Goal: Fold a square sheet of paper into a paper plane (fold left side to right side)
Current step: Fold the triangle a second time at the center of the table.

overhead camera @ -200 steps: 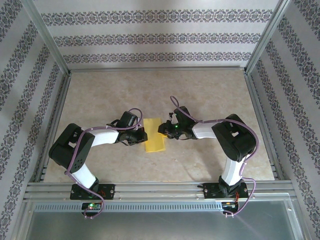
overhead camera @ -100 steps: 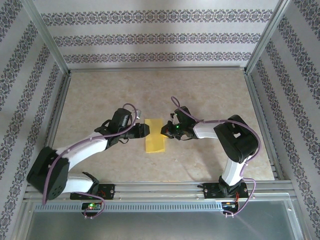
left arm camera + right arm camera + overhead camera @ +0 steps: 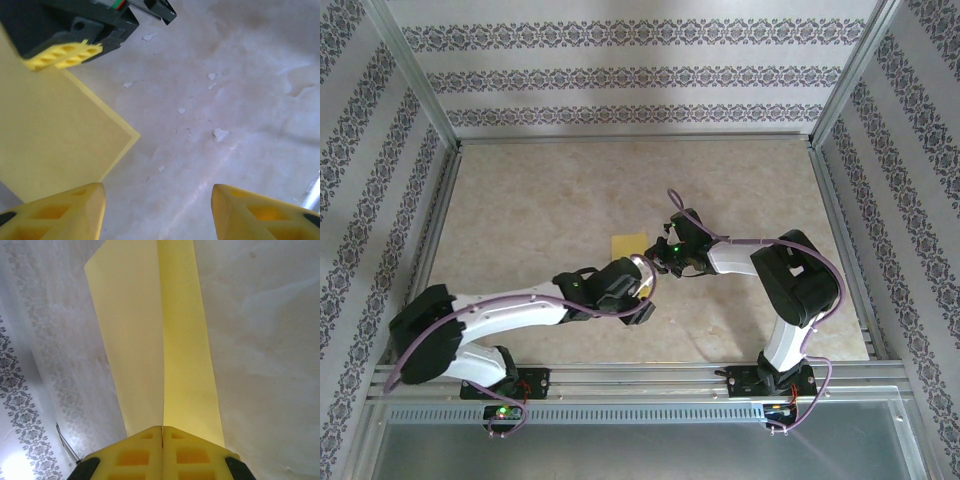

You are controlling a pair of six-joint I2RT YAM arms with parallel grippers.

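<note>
Top external view: the yellow sheet of paper (image 3: 626, 243) lies on the pale table (image 3: 520, 200), close to the middle. The left arm reaches low across the table from the left side. The left gripper (image 3: 642, 292) sits over the near part of the sheet and hides it. The right gripper (image 3: 658, 262) comes in from the right and meets the sheet's right edge. Left wrist view: the left gripper (image 3: 160, 215) has its two yellow fingers (image 3: 65, 210) far apart. Bare table (image 3: 240, 100) shows between them, and they hold nothing. The sheet (image 3: 50, 140) lies flat on the left, with one corner pointing toward the gap. Up in the left corner is the right gripper (image 3: 62, 55), black with a yellow finger, right at the sheet's far edge. Small white specks (image 3: 218, 133) dot the table. Right wrist view: the right gripper (image 3: 162, 440) has its yellow fingers pressed together, pinching the end of the sheet (image 3: 150, 340). The sheet runs away from the fingers as a long strip over the table (image 3: 260, 340). A straight line goes down its middle, and the left half looks paler than the right.
</note>
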